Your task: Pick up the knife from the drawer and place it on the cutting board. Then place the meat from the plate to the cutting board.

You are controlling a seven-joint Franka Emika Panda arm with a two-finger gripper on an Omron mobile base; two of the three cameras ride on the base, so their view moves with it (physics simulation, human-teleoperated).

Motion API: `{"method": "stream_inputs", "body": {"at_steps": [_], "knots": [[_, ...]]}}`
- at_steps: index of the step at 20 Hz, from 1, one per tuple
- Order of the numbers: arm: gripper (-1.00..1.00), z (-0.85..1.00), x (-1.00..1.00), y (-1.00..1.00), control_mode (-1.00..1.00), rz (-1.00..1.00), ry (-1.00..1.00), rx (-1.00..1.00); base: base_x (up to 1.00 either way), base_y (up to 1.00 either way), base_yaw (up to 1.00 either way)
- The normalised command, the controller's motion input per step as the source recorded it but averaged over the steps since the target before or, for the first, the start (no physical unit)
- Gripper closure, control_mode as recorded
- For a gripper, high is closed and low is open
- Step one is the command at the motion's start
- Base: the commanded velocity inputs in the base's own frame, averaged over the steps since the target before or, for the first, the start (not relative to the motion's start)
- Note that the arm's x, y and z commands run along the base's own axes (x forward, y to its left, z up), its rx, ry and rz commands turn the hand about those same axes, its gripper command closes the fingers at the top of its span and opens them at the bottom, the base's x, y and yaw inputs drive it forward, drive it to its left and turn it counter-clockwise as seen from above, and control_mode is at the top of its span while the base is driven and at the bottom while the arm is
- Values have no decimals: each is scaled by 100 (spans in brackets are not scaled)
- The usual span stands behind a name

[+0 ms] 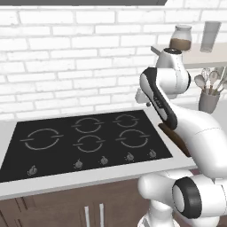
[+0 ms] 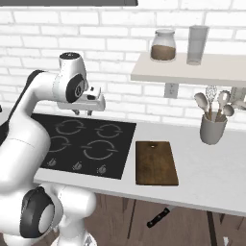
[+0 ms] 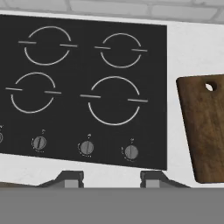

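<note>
1. One knife (image 2: 158, 216), black handle down-left, lies below the counter edge, apparently in the opened drawer; the cutting board (image 2: 155, 162) sits bare just right of the cooktop (image 2: 86, 144).
2. Fingers (image 3: 72, 178) spread, holding nothing; gripper (image 2: 83, 112) hangs above the cooktop.
3. Judged step: knife pickup, not begun. Next, lower past the counter toward the handle.
</note>
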Motion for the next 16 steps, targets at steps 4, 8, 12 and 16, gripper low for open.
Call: {"method": "stream_inputs", "body": {"at_steps": [4,8,12,16], "knots": [[-100,0,-6,-1,-100,0,0,0,0,0,0],[-100,-11,-64,-14,-100,-7,-14,0,0,0,0],[-100,-10,-36,0,-100,-3,-8,0,0,0,0],[-100,-2,0,-2,-100,0,0,0,0,0,0]]}}
